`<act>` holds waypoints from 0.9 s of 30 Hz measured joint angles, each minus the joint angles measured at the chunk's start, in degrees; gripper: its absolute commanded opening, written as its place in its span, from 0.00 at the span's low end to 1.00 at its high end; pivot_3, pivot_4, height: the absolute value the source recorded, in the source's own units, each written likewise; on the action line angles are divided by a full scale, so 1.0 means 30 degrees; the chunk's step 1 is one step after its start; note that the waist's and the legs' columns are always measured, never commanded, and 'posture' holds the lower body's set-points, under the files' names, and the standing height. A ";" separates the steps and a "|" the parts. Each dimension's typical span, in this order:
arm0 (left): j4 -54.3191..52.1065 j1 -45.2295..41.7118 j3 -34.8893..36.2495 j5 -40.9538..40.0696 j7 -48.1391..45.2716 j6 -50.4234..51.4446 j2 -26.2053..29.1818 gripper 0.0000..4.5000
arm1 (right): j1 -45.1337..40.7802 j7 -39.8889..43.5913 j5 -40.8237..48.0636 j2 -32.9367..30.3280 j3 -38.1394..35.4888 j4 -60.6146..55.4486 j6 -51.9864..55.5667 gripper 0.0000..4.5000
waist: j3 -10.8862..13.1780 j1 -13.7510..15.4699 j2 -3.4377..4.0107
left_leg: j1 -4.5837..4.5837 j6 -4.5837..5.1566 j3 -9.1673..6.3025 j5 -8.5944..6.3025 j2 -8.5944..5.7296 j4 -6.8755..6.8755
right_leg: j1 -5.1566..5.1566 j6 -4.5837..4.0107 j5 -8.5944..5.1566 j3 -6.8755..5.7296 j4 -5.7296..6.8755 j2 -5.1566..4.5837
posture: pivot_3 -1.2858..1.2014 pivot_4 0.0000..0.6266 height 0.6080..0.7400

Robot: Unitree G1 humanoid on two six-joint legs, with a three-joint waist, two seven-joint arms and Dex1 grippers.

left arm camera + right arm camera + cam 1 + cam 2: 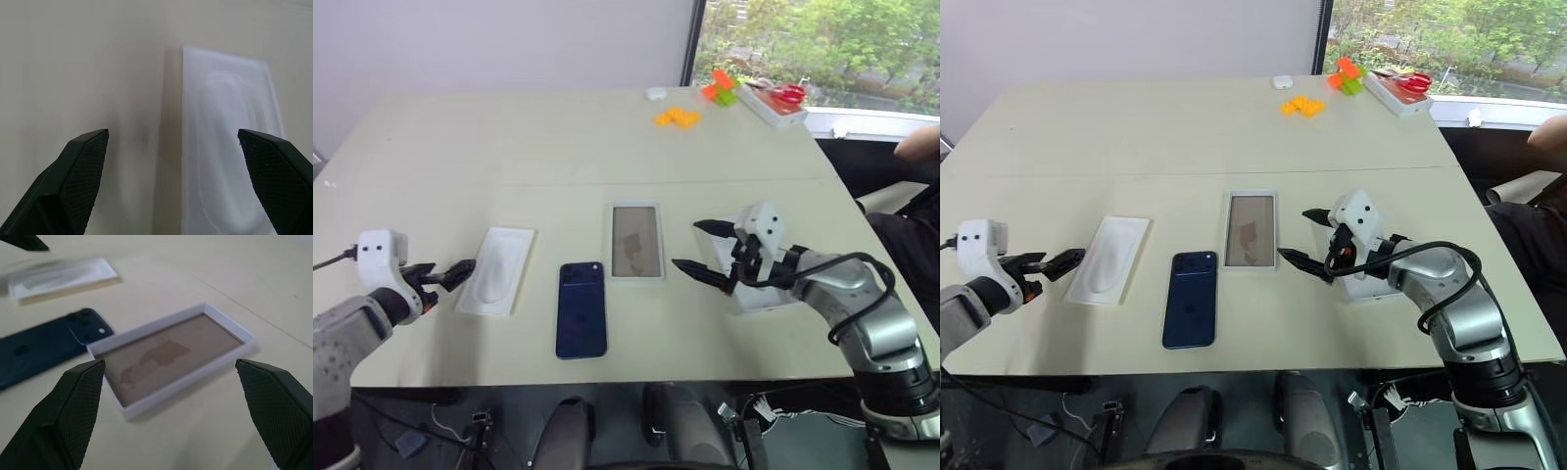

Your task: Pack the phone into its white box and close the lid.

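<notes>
- Phone: lies camera side up on the table near its front edge, outside the white box. Not packed.
- White box: stands open and empty just beyond the phone toward the table's right, its tan floor bare.
- Lid: a white piece under the right arm near the right edge is probably it; largely hidden. Not fitted.
- White moulded insert: lies toward the left edge, apart from the phone.
- Left gripper: jaws wide, empty, at the insert's near edge.
- Right gripper: jaws wide, empty, aimed at the box.
- Judgement: all steps outstanding.
</notes>
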 measured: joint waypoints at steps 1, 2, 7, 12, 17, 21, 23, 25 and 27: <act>0.0487 -0.0470 0.0000 -0.0314 0.0005 0.1137 0.0193 0.99 | 0.0100 -0.0055 0.0000 0.0103 0.0144 -0.0103 0.0002 0.99 | 0.0000 -0.0019 0.0001 | -0.0001 0.0000 0.0000 0.0000 -0.0002 0.0000 | 0.0000 0.0001 0.0001 0.0000 0.0001 -0.0004 | 0.52 0.24 0.90; 0.0797 -0.0896 -0.0001 -0.0530 0.0029 0.2029 0.0258 0.99 | 0.0222 -0.0137 -0.0001 0.0212 0.0270 -0.0160 0.0021 0.99 | 0.0000 -0.0019 0.0001 | -0.0007 0.0000 0.0003 0.0000 -0.0001 0.0000 | -0.0001 0.0004 0.0003 0.0000 -0.0002 -0.0008 | 0.52 0.24 0.90; 0.2105 -0.2596 -0.0033 -0.0656 0.0036 0.4630 0.0540 0.99 | 0.0486 -0.0350 0.0060 0.0478 0.0427 -0.0635 0.0094 0.99 | 0.0000 -0.0028 0.0002 | -0.0001 -0.0001 0.0013 0.0000 -0.0025 0.0000 | 0.0001 0.0045 0.0035 0.0013 0.0002 -0.0043 | 0.52 0.24 0.90; 0.2654 -0.3171 0.0124 -0.0561 -0.0034 0.5417 0.0520 0.99 | 0.0736 -0.0529 0.0068 0.0551 0.0519 -0.0909 0.0099 0.99 | -0.0006 -0.0011 0.0010 | 0.0012 -0.0002 0.0012 0.0001 -0.0025 0.0000 | 0.0007 0.0006 0.0017 0.0016 0.0009 -0.0046 | 0.52 0.24 0.90; 0.2772 -0.3235 0.0373 -0.0382 -0.0128 0.5871 0.0190 0.57 | 0.0795 -0.0817 0.0065 0.0759 0.0858 -0.1004 0.0102 1.00 | -0.0006 0.0001 0.0011 | 0.0007 -0.0003 0.0009 0.0001 -0.0024 0.0000 | 0.0005 0.0001 0.0017 0.0016 0.0008 -0.0047 | 0.52 0.24 0.90; 0.2773 -0.3189 0.0379 -0.0262 -0.0315 0.6277 -0.0068 0.11 | 0.0791 -0.0856 0.0097 0.0815 0.1107 -0.1229 0.0157 1.00 | -0.0006 0.0023 0.0008 | -0.0001 -0.0004 0.0007 0.0001 -0.0028 0.0000 | 0.0004 0.0009 0.0023 0.0014 0.0006 -0.0057 | 0.52 0.24 0.90; 0.2718 -0.3168 0.0514 -0.0291 -0.0576 0.6431 -0.0129 0.01 | 0.0764 -0.0841 0.0247 0.0814 0.1106 -0.1332 0.0340 1.00 | -0.0006 0.0030 0.0009 | 0.0003 -0.0004 0.0007 0.0001 -0.0028 0.0000 | 0.0006 0.0010 0.0024 0.0015 0.0007 -0.0066 | 0.52 0.24 0.90; 0.2708 -0.3172 0.0627 -0.0262 -0.0681 0.6434 -0.0214 0.01 | 0.0728 -0.0810 0.0328 0.0807 0.1106 -0.1457 0.0511 1.00 | -0.0006 0.0035 0.0009 | 0.0004 -0.0004 0.0005 0.0001 -0.0029 0.0000 | 0.0006 -0.0009 0.0012 0.0015 0.0008 -0.0069 | 0.52 0.24 0.90; 0.2709 -0.3207 0.0919 -0.0230 -0.0668 0.6512 -0.0528 0.01 | 0.0698 -0.0602 0.0649 0.0737 0.1106 -0.1634 0.0785 1.00 | -0.0006 0.0027 0.0009 | 0.0003 -0.0004 0.0005 0.0001 -0.0029 0.0000 | 0.0006 -0.0005 0.0014 0.0015 0.0009 -0.0069 | 0.52 0.24 0.90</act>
